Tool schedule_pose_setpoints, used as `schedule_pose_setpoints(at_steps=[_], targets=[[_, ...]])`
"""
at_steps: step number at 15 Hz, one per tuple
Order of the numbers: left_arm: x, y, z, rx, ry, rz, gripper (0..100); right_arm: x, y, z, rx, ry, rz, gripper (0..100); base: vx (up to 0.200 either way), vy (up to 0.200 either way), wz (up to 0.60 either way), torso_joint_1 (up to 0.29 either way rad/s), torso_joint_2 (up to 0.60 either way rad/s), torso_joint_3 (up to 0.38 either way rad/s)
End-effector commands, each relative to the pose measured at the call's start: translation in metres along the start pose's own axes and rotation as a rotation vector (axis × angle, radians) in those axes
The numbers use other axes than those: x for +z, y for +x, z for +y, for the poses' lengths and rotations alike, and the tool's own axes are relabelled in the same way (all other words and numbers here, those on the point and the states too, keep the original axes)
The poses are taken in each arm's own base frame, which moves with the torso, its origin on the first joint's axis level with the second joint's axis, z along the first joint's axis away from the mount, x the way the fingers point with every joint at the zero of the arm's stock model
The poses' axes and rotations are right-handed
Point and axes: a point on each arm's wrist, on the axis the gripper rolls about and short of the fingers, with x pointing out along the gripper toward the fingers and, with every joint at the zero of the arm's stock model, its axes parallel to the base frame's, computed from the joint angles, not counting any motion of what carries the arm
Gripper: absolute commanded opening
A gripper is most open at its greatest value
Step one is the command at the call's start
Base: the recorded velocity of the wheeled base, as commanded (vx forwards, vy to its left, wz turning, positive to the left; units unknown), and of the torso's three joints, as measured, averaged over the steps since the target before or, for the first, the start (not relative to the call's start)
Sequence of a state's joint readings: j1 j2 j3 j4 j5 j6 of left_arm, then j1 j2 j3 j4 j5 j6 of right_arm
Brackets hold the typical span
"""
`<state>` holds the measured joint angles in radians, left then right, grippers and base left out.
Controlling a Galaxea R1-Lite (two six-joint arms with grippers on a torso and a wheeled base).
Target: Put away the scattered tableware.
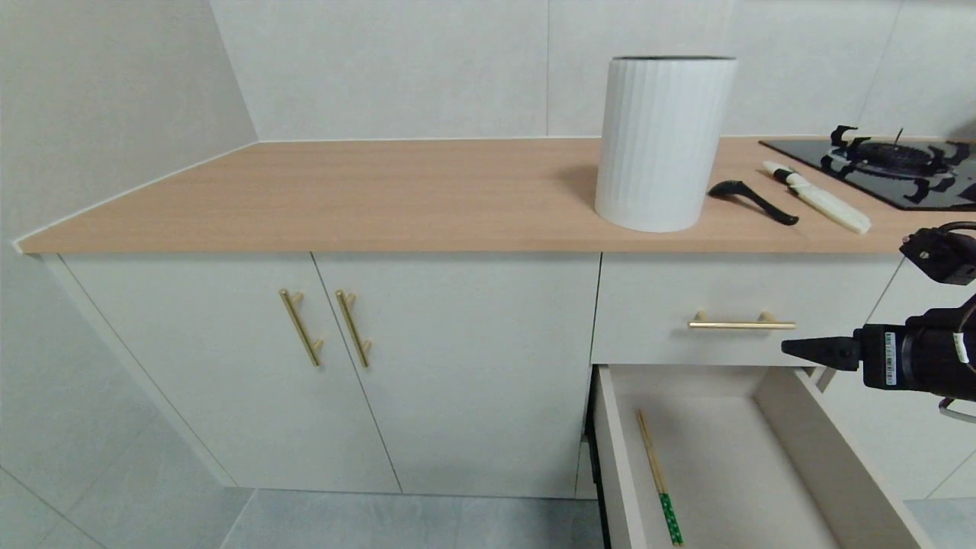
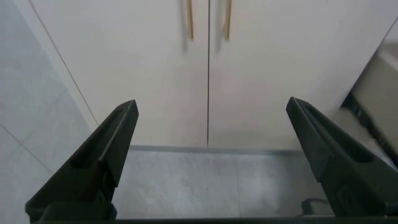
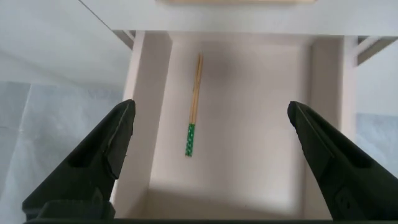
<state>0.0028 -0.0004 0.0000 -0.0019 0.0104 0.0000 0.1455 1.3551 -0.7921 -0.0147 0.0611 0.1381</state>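
Tan chopsticks (image 1: 658,479) with green dotted ends; white ribbed canister (image 1: 659,145).

My head view cuts the open drawer (image 1: 831,465) at its lower edge, so its front panel is lost to me, and the chopsticks (image 1: 657,476) run almost to that cut at 6 o'clock. On the bench (image 1: 381,198), the hob (image 1: 839,164), at 3 o'clock from the white canister (image 1: 659,145), is clipped by the frame. The canister's inside is hidden. The pale utensil (image 1: 820,200) beside the black utensil (image 1: 755,202) is too small to identify. My right hand (image 1: 793,351) shows side-on, its arm cut off at 3 o'clock. In the left wrist view the cabinet handles (image 2: 189,18) are blurred and clipped.
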Motion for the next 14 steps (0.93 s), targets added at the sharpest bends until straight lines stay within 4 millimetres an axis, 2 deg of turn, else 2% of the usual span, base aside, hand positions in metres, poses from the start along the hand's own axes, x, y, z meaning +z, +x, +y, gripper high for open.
schedule_pose_setpoints(at_steps=[1,10,12,14], targets=[[0.0001,0.0,0.0,0.001,0.0,-0.001,100,-0.0006,-0.0004,0.0006,0.003,-0.002,0.001,100,0.0,0.0,0.0,0.017,-0.52,-0.261],[0.0001,0.0,0.0,0.001,0.0,-0.001,100,-0.0047,0.0007,0.0028,0.008,-0.033,0.015,100,0.0,0.0,0.0,0.231,-0.48,-0.271],[0.0001,0.0,0.0,0.001,0.0,-0.001,100,-0.0061,0.0015,0.0021,0.002,-0.087,0.019,100,0.0,0.0,0.0,0.098,-0.21,-0.122],[0.0001,0.0,0.0,0.001,0.0,-0.001,100,0.0017,0.0083,0.0013,0.001,-0.15,-0.022,100,0.0,0.0,0.0,0.041,-0.07,-0.039]])
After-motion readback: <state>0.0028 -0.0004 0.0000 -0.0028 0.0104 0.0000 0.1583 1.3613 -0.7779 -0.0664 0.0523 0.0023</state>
